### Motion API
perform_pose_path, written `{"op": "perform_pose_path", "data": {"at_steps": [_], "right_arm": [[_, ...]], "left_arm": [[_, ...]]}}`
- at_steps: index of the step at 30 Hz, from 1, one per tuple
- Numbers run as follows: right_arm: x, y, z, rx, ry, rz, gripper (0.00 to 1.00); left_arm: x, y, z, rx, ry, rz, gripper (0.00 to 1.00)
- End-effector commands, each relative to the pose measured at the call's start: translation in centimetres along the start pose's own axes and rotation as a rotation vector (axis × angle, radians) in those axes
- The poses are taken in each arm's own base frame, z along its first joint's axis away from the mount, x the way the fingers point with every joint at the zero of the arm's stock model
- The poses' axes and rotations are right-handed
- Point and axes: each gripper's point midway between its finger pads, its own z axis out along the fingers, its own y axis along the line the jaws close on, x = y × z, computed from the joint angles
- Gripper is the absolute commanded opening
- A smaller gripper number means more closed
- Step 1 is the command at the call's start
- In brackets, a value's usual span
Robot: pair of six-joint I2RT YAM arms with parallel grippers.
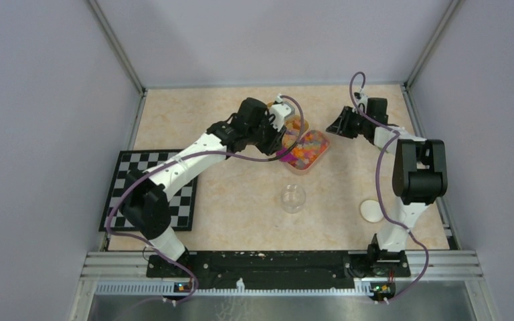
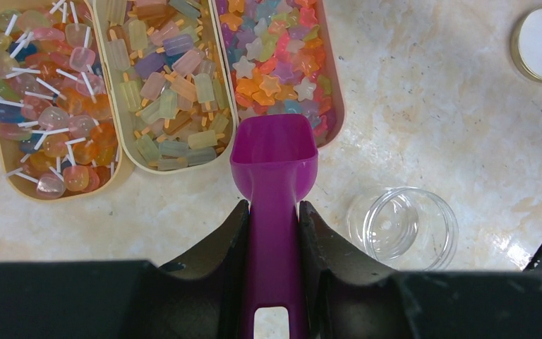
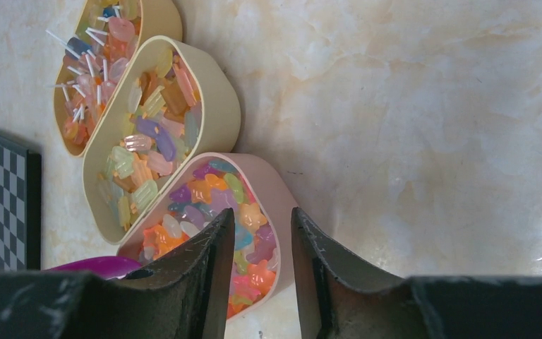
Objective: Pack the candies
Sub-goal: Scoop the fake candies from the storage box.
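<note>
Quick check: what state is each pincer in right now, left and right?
Left pincer: closed on the purple scoop, at its handle.
Right pincer: fingers either side of the pink tray wall; it is not gripping yet.

A lab cell: grey panel walls (image 1: 40, 100), a checkerboard (image 1: 128, 164)

Top camera: high at the near side, looking down on the whole table (image 1: 241, 221). Wrist cameras: close, angled down. All three share the trays (image 3: 222, 116) of candies (image 2: 275, 63).
</note>
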Motion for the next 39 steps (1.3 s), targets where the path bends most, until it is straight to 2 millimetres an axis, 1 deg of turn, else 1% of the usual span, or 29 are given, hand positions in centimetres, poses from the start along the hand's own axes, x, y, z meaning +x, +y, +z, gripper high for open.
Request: {"op": "perform_pose_path", "data": {"at_steps": [1,4,9,16,21,27,33,39], "right_arm": [[-2.3,0.7,0.1,-0.042,-0.046,-0.055,0.34],[-2.0,0.1,0.3,-0.018,-0.040,-0.058,0.34],[-1.6,0.4,0.5,-0.053,-0.037,-0.061,0.31],[-0.8,0.1,0.8,-0.061,-0.017,-0.048,0.27],[-0.4,-0.1,0.9,-0.053,-0.012,-0.044,0.25],[0.0,-0.3,0.9,-0.049,-0.017,-0.036,0.25],[0.2,-0.2,0.7,-0.054,-0.016,-0.034,0.21],[0.8,-0.3,1.0,-0.064,0.002,-0.025,0.22]], "left_arm": [[-2.8,0.0,-0.2,-0.005,-0.059,0.022,0.00],[-2.7,0.2,-0.1,-0.012,-0.055,0.027,0.00],[-2.4,0.2,0.4,-0.007,-0.043,0.026,0.00],[-1.8,0.1,1.1,0.002,-0.032,0.024,0.00],[-1.7,-0.1,1.3,0.011,-0.055,0.033,0.00],[-0.5,-0.2,2.1,0.018,-0.040,0.008,0.00],[0.5,-0.3,2.7,0.031,-0.026,-0.014,0.00],[0.4,-0.5,3.0,0.040,-0.030,-0.020,0.00]]}}
